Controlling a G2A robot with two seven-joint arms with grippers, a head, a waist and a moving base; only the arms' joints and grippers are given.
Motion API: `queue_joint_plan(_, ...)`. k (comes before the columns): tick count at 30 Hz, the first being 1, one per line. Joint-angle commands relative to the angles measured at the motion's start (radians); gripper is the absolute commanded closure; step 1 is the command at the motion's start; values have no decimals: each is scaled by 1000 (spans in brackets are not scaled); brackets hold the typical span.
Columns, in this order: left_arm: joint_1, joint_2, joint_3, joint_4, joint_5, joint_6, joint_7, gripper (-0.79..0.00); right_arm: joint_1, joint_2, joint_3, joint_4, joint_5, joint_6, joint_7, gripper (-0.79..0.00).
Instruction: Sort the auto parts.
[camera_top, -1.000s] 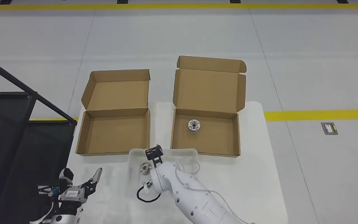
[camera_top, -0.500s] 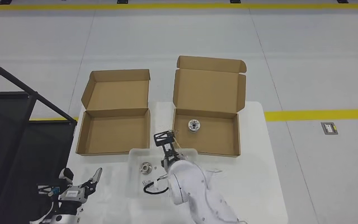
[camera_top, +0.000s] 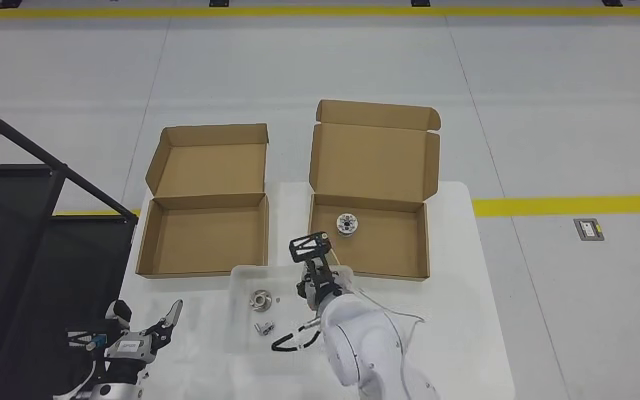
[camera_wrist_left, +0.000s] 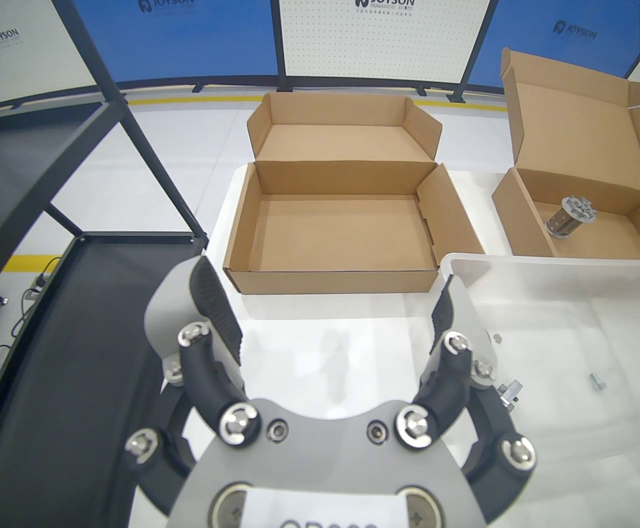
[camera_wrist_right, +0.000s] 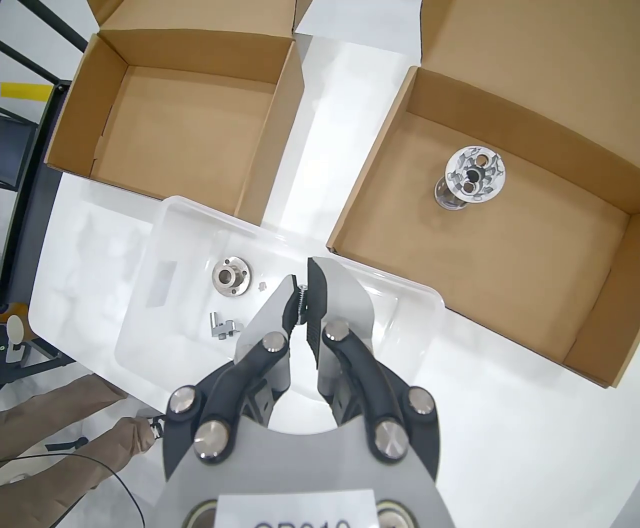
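Observation:
My right gripper (camera_wrist_right: 300, 276) is shut on a small threaded screw (camera_wrist_right: 301, 299), held above the far edge of the clear plastic bin (camera_wrist_right: 165, 210). In the top view this gripper (camera_top: 310, 245) hangs between the bin (camera_top: 240, 272) and the right cardboard box (camera_top: 400, 262). A flanged metal hub (camera_wrist_right: 230, 276), a small bracket (camera_wrist_right: 221, 329) and a tiny piece (camera_wrist_right: 261, 286) lie in the bin. One round flanged part (camera_wrist_right: 470, 177) stands in the right box. The left box (camera_wrist_right: 185, 125) holds nothing. My left gripper (camera_wrist_left: 325, 280) is open, held high beside the table's near left corner (camera_top: 140, 335).
A black metal rack (camera_top: 50, 260) stands left of the table. Both boxes have their lids (camera_top: 375, 115) folded up at the back. Bare white tabletop (camera_top: 460, 320) lies right of the bin.
My right gripper has risen from the bin and moved right, toward the right box, with the screw in it. The left arm has not moved.

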Motion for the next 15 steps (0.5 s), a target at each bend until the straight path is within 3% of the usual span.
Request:
queue_joint_plan(1,0,0,0,0,0,0,0,-785,9,-3,44,9,39,71,-53,0)
queue_joint_plan(8,0,0,0,0,0,0,0,-785,42,-5,230,90,292,106,-226,0)
queue_joint_plan(15,0,0,0,0,0,0,0,-785,210,-3,308,364,316,181,-229,0)
